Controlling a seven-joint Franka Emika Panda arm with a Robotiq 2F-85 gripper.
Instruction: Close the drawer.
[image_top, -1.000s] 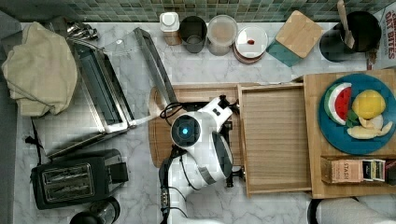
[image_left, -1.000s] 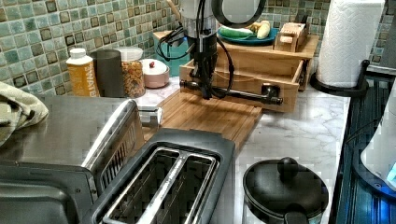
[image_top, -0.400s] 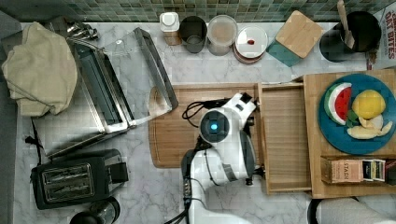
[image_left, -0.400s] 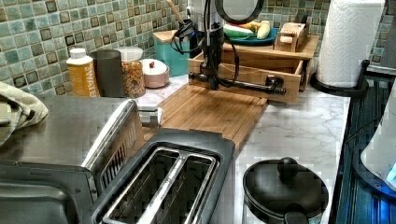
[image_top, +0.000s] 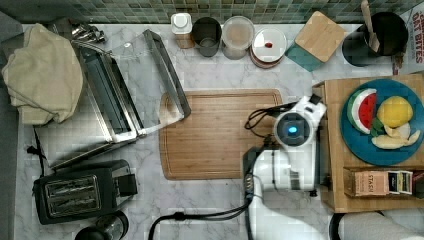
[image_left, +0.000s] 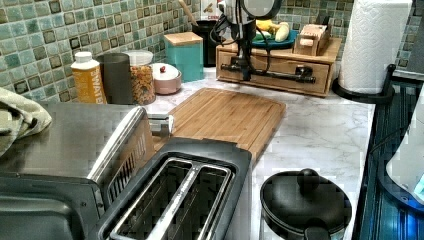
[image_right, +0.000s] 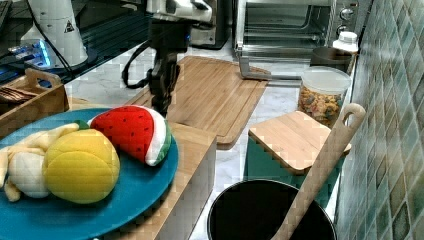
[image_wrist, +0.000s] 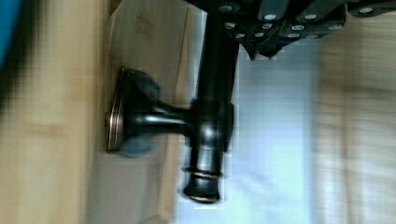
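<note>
The drawer (image_left: 280, 66) sits pushed into its bamboo box (image_top: 332, 150), its front flush with the box in the left view. A long dark metal bar handle (image_left: 285, 76) runs across that front. My gripper (image_left: 243, 71) hangs straight down at the left view's left end of the bar and is shut and pressed against it. The wrist view shows the handle (image_wrist: 210, 121) on its round mount against the drawer front (image_wrist: 135, 56), with my fingers (image_wrist: 280, 25) at the bar. In the right view my gripper (image_right: 161, 100) stands just beyond the box's edge.
A darker wooden cutting board (image_top: 220, 134) lies in front of the drawer. A blue plate of toy fruit (image_top: 382, 127) and a small tea box (image_top: 382, 182) sit on the bamboo box. Jars (image_top: 237, 36), a teal canister (image_left: 184, 54), a paper towel roll (image_left: 372, 47), a toaster (image_top: 75, 192) and a toaster oven (image_top: 115, 100) surround it.
My arm has moved toward the top view's right pushing the handle. The drawer has slid from wide open fully into the box.
</note>
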